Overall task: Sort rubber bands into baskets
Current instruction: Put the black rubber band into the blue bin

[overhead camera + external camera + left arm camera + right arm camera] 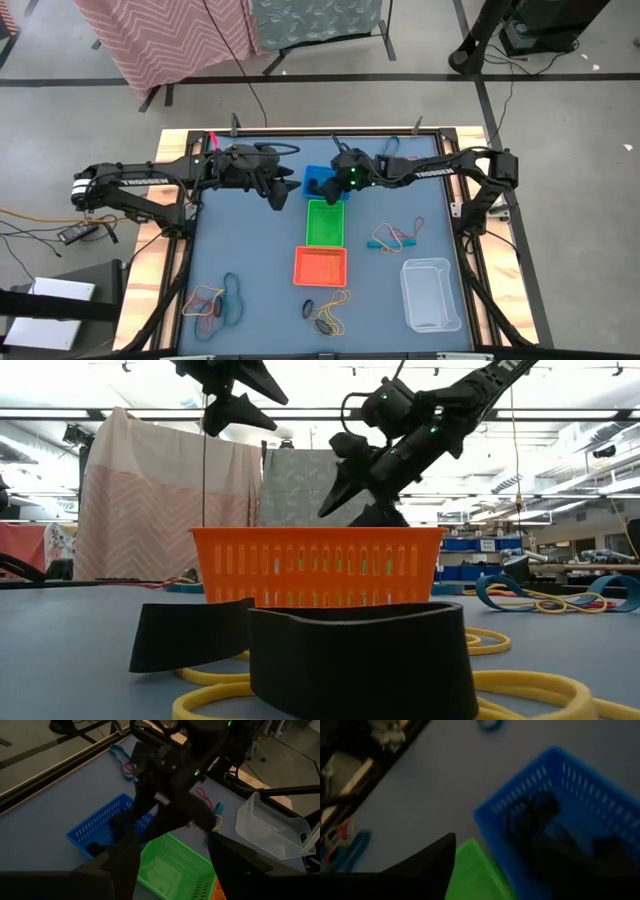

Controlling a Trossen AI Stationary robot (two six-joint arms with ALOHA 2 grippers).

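Three small baskets stood in a column down the middle of the bench (240,250), blue basket (318,181) farthest back, then the green basket (325,222), then the orange basket (320,266), with the clear tub (432,293) off toward the right front corner. Both arms reached in over the back of the column. The right gripper (338,181) hung over the blue basket with its fingers spread and nothing between them; the right wrist view showed dark bands (540,827) lying inside that basket. The left gripper (274,192) hovered just beside the blue basket, its fingers wide apart and empty. By my judgement the sorting was only partly done: a mixed cluster of rubber bands (215,300) remained at the left front, black and yellow ones (328,312) lay in front of the orange basket, and teal and yellow ones (393,237) sat right of the green basket, all on the bare bench.
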